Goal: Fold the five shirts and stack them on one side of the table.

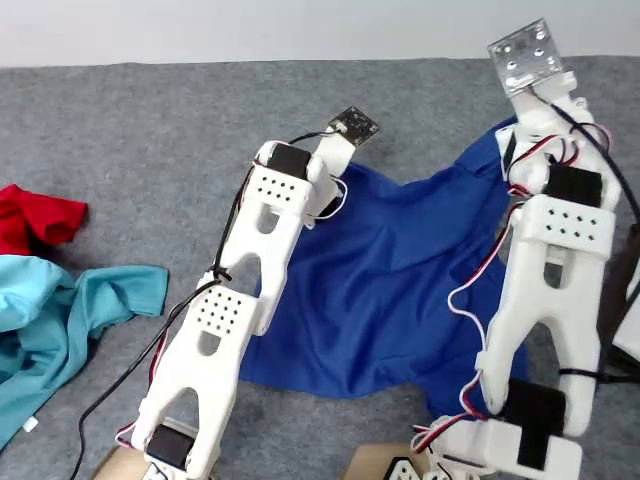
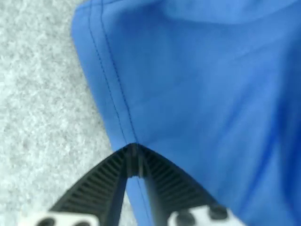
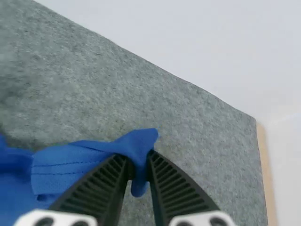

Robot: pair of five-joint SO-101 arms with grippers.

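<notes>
No writing can be read.
A small white tag [image 1: 30, 425] on the teal shirt [image 1: 60, 310] is too small to make out.

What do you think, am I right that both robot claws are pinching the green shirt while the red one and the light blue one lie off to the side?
Nearly. The wrist views show the left gripper and right gripper shut on a blue shirt, not a green one. The red shirt and light blue shirt do lie off to the side.
</notes>
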